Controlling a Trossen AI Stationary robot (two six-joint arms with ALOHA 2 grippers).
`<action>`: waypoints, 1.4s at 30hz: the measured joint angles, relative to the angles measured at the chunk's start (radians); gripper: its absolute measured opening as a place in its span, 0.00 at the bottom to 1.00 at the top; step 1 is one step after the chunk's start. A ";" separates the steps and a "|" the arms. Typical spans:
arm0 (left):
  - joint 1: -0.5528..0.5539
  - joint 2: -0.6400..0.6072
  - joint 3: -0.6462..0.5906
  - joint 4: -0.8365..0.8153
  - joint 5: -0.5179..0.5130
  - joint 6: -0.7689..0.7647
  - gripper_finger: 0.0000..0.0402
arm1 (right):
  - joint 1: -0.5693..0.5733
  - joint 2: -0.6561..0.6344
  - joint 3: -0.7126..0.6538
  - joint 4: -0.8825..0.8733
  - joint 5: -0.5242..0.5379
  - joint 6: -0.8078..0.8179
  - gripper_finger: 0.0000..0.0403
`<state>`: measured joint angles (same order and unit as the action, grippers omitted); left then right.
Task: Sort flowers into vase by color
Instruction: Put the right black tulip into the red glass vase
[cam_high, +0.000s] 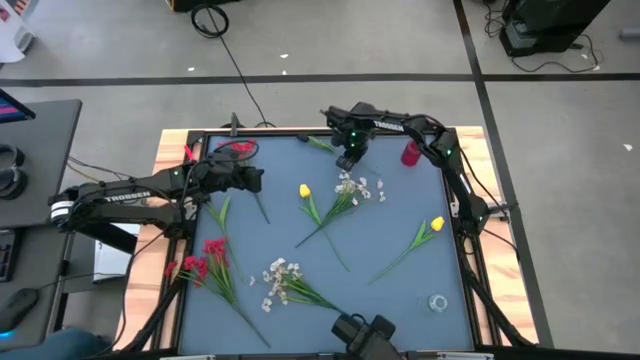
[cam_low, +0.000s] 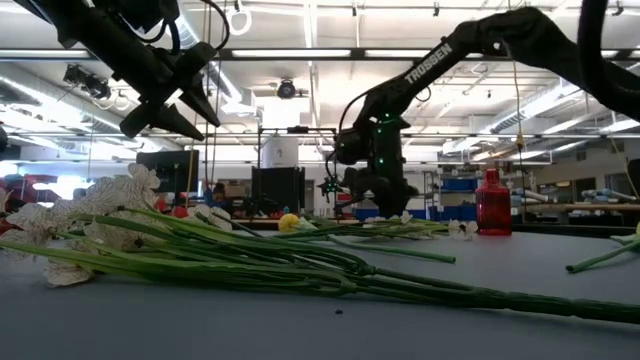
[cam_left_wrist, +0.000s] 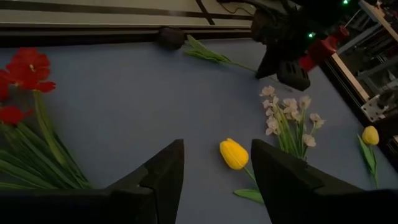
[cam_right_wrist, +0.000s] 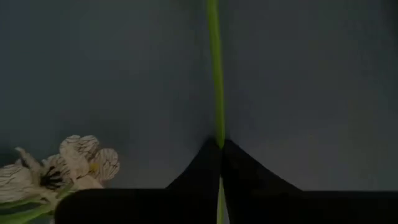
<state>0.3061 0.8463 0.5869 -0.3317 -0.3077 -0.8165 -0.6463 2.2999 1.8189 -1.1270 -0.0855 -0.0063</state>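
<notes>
My right gripper (cam_high: 348, 160) stands low at the table's far side, shut on a green stem (cam_right_wrist: 216, 74) that also shows in the left wrist view (cam_left_wrist: 208, 53). A white spray (cam_high: 355, 188) lies just near of it. My left gripper (cam_left_wrist: 217, 168) is open and empty, raised above the table at the far left (cam_high: 252, 180). A yellow tulip (cam_left_wrist: 234, 154) lies on the mat below and beyond it. Red flowers lie at the far left (cam_high: 238, 149) and near left (cam_high: 205, 262). A second white spray (cam_high: 278, 280) and a second tulip (cam_high: 436, 226) lie on the mat. My right gripper pinches the green stem (cam_right_wrist: 217, 127) between its two fingertips (cam_right_wrist: 239, 162), coming from above and pointing down. The stem runs on past the fingers, low over the mat, toward the table's far left. Whether the held part rests on the mat, I cannot tell.
A red vase (cam_high: 410, 153) stands at the far right, close beside my right arm. A small clear object (cam_high: 437, 301) sits near the near right corner. A wooden frame (cam_high: 165, 150) rims the blue mat. A camera mount (cam_high: 362, 332) stands at the near edge.
</notes>
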 joint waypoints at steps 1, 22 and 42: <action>0.000 0.000 0.000 0.000 0.000 0.000 0.48 | -0.002 -0.004 -0.001 0.003 -0.016 0.016 0.04; -0.002 0.048 0.000 0.493 0.059 0.228 0.48 | 0.106 -0.597 -0.367 0.723 -0.263 0.179 0.01; -0.036 0.367 0.245 0.843 0.264 0.528 0.48 | 0.417 -0.807 -0.647 1.054 -0.029 0.172 0.01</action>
<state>0.2706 1.2133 0.8323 0.5108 -0.0434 -0.2887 -0.2288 1.4925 1.1723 -0.0728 -0.1143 0.1654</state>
